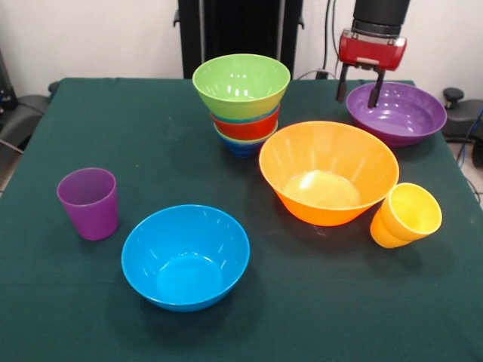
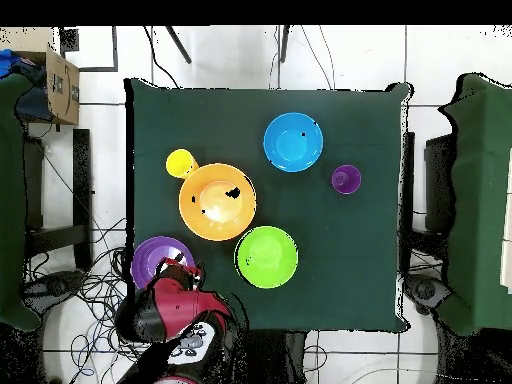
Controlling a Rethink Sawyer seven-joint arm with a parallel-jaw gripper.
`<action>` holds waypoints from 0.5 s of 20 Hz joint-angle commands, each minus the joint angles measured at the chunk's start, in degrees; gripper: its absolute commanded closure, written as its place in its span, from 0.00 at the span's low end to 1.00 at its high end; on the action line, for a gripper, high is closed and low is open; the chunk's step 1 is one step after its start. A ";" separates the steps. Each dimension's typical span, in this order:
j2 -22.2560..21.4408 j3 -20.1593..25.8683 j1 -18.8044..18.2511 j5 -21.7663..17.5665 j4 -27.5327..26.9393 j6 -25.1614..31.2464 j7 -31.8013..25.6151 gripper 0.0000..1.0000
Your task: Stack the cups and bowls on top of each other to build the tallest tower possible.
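The tower [image 1: 243, 105] stands at the back middle: a large green bowl [image 1: 241, 81] [image 2: 267, 256] on top, a red-orange bowl [image 1: 246, 125] beneath it and a dark blue bowl [image 1: 243, 145] lowest. My gripper [image 1: 357, 99] hangs open and empty over the far left rim of the wide purple bowl [image 1: 398, 115] [image 2: 158, 262]. The large orange bowl [image 1: 328, 173] [image 2: 217, 201] sits in front of that. A yellow cup [image 1: 406, 216] [image 2: 181, 162] lies tilted against its right side. The purple cup [image 1: 89, 202] [image 2: 346, 179] stands upright at the left. A large blue bowl [image 1: 186, 256] [image 2: 293, 142] sits near the front.
Everything rests on a dark green tablecloth [image 1: 113, 121]. The red arm [image 2: 170, 305] reaches in over the table edge beside the purple bowl. Cables and black stands surround the table, and a cardboard box [image 2: 60, 85] sits off one corner.
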 commanded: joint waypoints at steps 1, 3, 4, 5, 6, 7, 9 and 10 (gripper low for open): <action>4.21 5.29 0.61 1.95 1.41 2.78 9.22 0.00; 4.96 5.17 0.60 1.73 1.23 2.04 9.18 0.00; 5.22 5.15 0.52 1.64 1.16 1.75 9.17 0.00; 5.21 5.00 0.63 1.70 1.11 1.96 9.10 0.00; 5.49 4.76 0.75 1.68 1.01 1.69 9.07 0.00; 5.73 4.62 0.83 1.69 0.88 1.64 9.01 0.00; 6.20 3.98 1.27 1.94 0.62 1.47 8.99 0.00; 6.51 4.00 1.29 1.96 0.48 1.32 9.01 0.00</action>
